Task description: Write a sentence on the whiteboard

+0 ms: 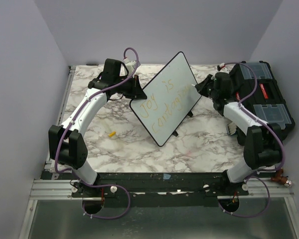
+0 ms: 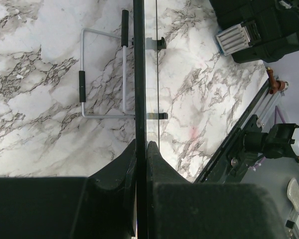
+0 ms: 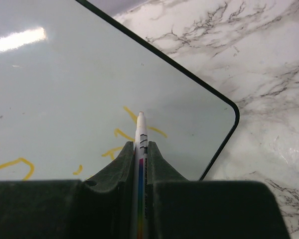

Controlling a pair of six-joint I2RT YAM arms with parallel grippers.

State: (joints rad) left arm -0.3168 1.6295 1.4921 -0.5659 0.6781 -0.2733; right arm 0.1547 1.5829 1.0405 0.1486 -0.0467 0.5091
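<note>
My right gripper (image 3: 140, 144) has its jaws pressed tight on a thin white marker (image 3: 140, 127), which runs straight out between the fingers. Its pale tip rests at the whiteboard (image 3: 65, 84), right among the last yellow strokes near the board's rounded far corner. Whether the tip actually presses the surface I cannot tell.

My left gripper (image 2: 141, 145) is likewise clamped, pinching the board's thin black rim. From that wrist I see the board edge-on, a dark line running straight away from my fingers. Just to the left of that line, a wire stand (image 2: 102, 74) with black sleeves lies against the marble table (image 2: 35, 74).

From above, the whiteboard (image 1: 164, 99) stands tilted between my two arms. The left gripper (image 1: 134, 89) is at its left edge and the right gripper (image 1: 202, 87) at its right edge. The sentence (image 1: 162, 102) crosses the white face in two lines of yellow-orange handwriting, "Joy is" above "contagious". The second line ends near my right jaws.

A small yellow cap (image 1: 112, 133) lies on the table (image 1: 119, 149), apart from the board's lower left side. Beyond my right arm a black toolbox (image 1: 266, 94) with clear lids sits at the table's right edge.
</note>
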